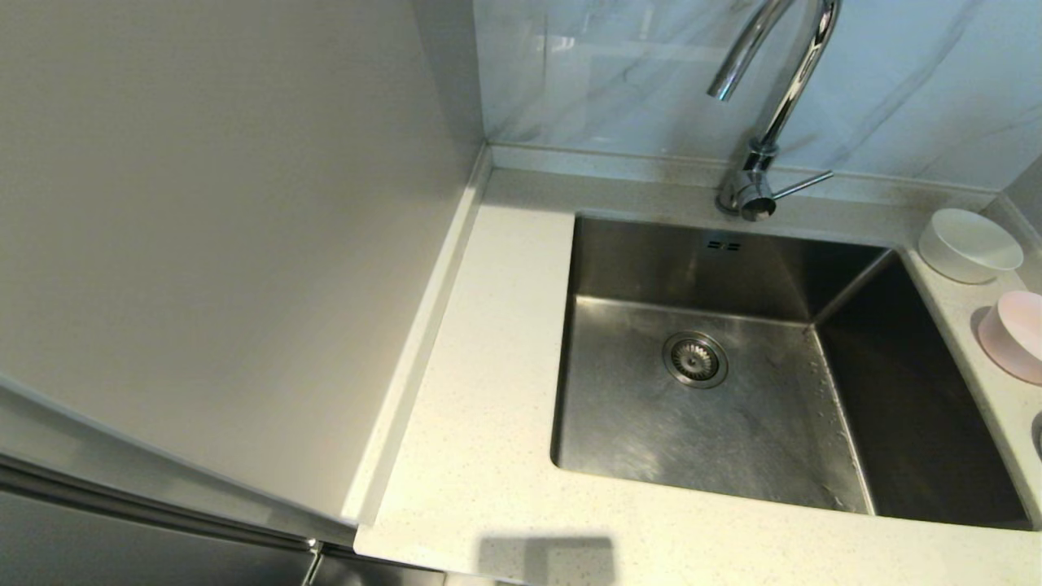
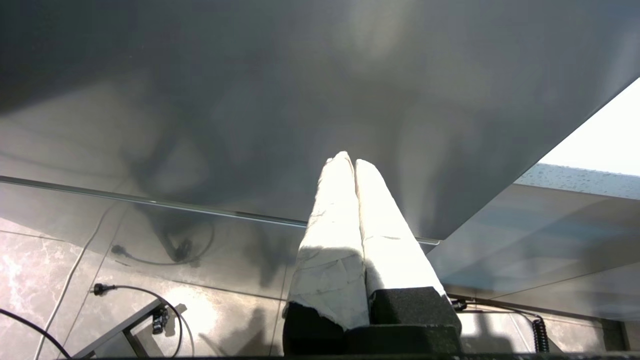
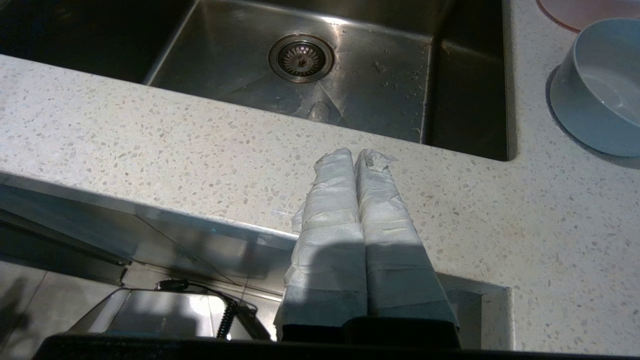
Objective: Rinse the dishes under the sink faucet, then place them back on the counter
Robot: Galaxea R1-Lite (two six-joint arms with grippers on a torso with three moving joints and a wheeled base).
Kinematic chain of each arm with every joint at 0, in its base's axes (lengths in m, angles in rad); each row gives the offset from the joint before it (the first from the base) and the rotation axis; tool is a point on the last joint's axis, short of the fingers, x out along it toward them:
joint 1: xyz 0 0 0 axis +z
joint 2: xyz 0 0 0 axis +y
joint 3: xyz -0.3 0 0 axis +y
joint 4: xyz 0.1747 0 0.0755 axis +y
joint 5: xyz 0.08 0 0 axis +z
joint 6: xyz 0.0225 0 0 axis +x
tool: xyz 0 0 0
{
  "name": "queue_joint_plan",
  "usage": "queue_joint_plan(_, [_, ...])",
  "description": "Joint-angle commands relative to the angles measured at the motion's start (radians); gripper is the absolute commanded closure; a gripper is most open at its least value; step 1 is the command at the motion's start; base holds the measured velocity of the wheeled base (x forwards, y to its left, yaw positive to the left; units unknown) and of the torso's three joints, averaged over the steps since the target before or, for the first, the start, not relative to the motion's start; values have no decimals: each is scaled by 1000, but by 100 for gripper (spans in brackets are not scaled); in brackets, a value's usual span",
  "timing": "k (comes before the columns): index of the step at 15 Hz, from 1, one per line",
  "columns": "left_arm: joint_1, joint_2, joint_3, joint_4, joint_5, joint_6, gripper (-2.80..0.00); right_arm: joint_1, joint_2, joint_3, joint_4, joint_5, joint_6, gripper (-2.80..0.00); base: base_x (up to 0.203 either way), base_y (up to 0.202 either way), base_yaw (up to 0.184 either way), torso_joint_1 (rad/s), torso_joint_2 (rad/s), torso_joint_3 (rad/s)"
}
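Head view: sink (image 1: 733, 423) empty, bowls (image 1: 969, 244) beside it.

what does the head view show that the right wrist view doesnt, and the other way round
Only the head view shows the faucet, the white bowl at the back of the counter, and the tall grey panel beside it.

Only the right wrist view shows the right gripper, its wrapped fingers shut and empty at the counter's front edge, and most of the grey-white bowl.

Both show the sink, its drain strainer, the speckled counter, and the pink bowl, cut off in each.
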Motion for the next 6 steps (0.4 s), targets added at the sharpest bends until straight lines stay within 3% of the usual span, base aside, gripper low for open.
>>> queue_joint_plan(1, [0, -3, 0, 0, 0, -1, 0, 0, 3, 0, -1, 0, 5, 0, 0, 0, 0, 0, 0, 0])
queue_joint_plan(6, [0, -3, 0, 0, 0, -1, 0, -1, 3, 0, -1, -1, 12, 0, 0, 0, 0, 0, 0, 0])
